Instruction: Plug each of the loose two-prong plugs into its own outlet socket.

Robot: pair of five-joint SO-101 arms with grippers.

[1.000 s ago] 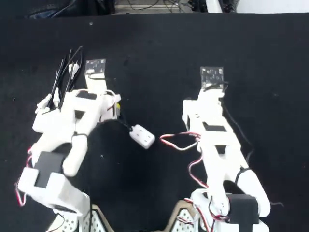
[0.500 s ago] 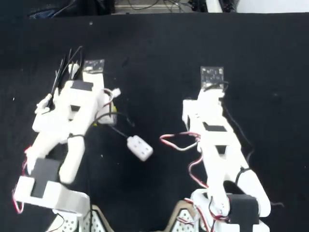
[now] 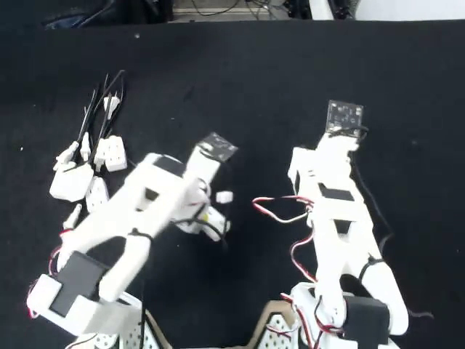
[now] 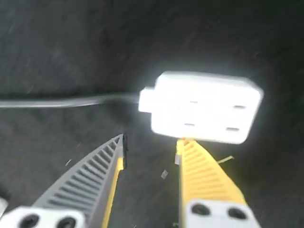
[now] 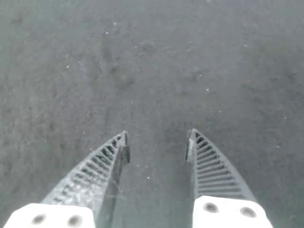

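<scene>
Both jaws of the left gripper (image 4: 151, 141) stand moderately apart and hold nothing, their tips just short of the white outlet block (image 4: 202, 107). The block lies flat on the black surface (image 4: 71, 47) with two slot pairs facing up, and its dark cord (image 4: 57, 102) trails from one short end. I judge the block light, hard and smooth, apt to slide if nudged; its long sides look like the best hold. No print on it is legible. Well away from the block lies the cluster of loose plugs (image 3: 102, 154), and the right gripper (image 5: 156, 137) hangs parted over bare surface.
</scene>
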